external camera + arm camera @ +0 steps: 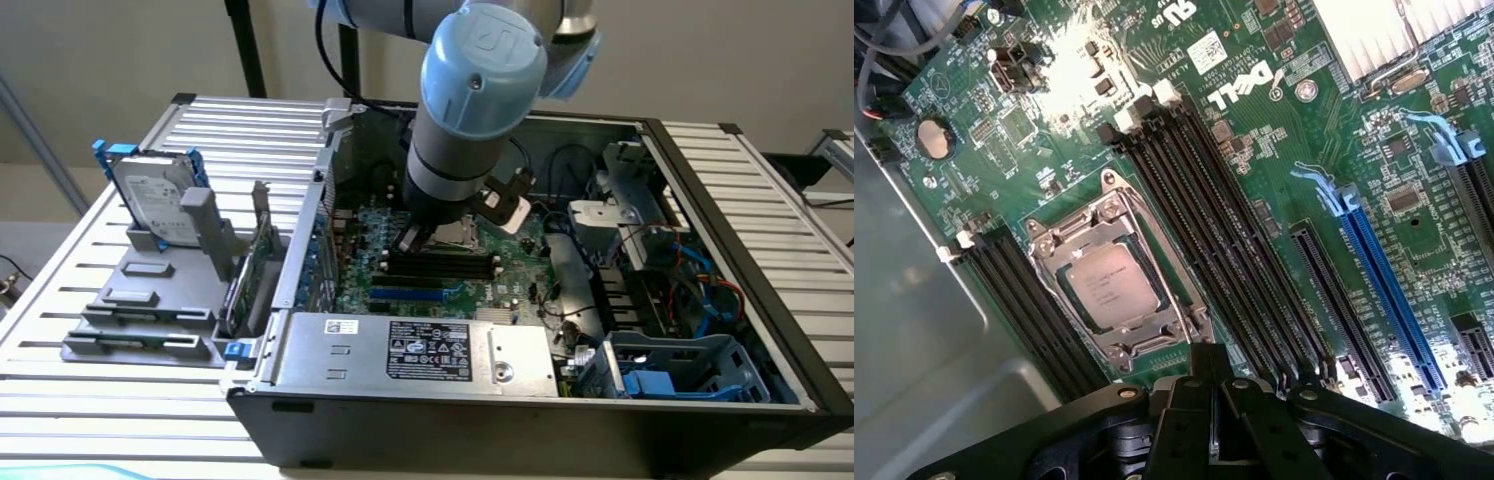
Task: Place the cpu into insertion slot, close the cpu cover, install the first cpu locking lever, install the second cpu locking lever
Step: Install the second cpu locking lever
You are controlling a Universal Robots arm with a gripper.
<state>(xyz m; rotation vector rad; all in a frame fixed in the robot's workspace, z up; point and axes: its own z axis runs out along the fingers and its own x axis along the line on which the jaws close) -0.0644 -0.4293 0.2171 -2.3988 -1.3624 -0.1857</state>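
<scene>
Jaws (1209, 400) pressed shut, nothing between them, hanging just above the green motherboard (1274, 150) inside the open computer case (534, 440).

Ahead and to the left of the closed tips, very near and slightly lower: the socket (1119, 290), a square with a silvery rim, turned on the diagonal so that one corner points toward the jaws. Lying flat in its middle, the chip (1112, 284), pale metallic face up, printed lines just readable. Seated already, by the look of it, square to the rim. Around the chip, flat on the socket, the metal cover frame (1049, 255), its window leaving the chip's face bare; apparently down rather than standing up. Whether the thin locking levers along the frame's edges are latched cannot be told.

To one side of the jaws and running away from them, four long black memory slots (1204, 220), lying parallel to the socket's near edge and just beside it. Beyond those, a blue expansion slot (1384, 290) on the same slant. On the socket's other side, a shorter bank of black slots (1019, 300), then the grey case wall (914, 340).

In the exterior view, arm's wrist (454, 170) standing upright over the board's centre, gripper end down at the socket (447, 235).

So: chip and frame in front of the tips, close, but offset clearly to the left.
</scene>
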